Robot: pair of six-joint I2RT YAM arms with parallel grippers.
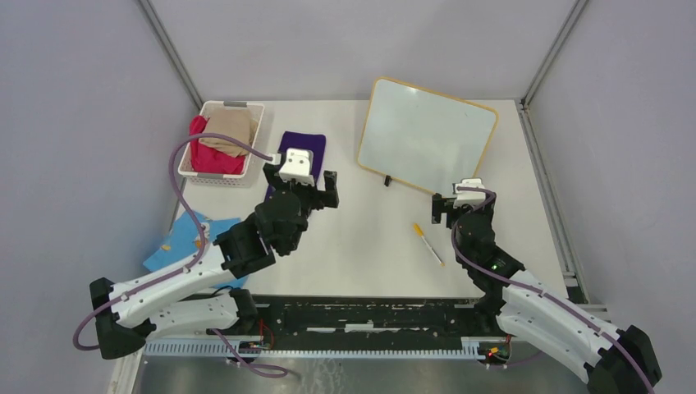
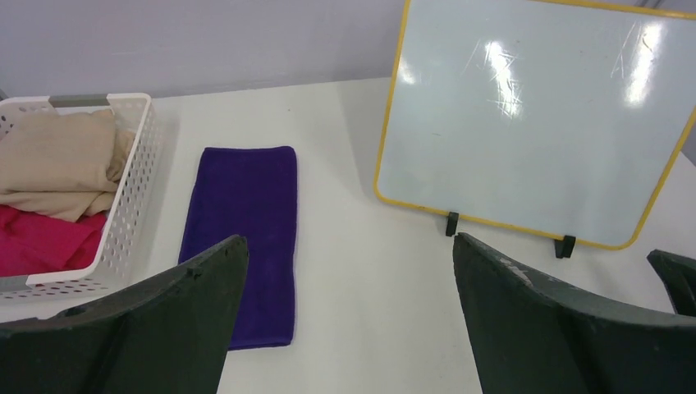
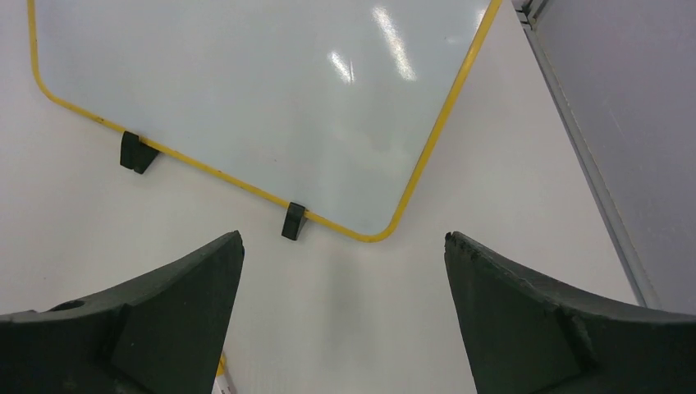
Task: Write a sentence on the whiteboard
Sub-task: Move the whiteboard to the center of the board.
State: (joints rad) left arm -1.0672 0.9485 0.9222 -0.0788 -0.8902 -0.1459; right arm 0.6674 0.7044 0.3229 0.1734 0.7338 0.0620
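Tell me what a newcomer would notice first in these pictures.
The yellow-framed whiteboard stands blank at the far right. A white basket of red and tan clothes sits far left, with a purple cloth beside it. A pen lies loose near the right tool, which is open and empty, as is the left tool.

Whiteboard (image 1: 425, 135): yellow frame, rounded corners, upper right of centre in top view, propped on two black feet (image 3: 293, 222), skewed, surface plain white.
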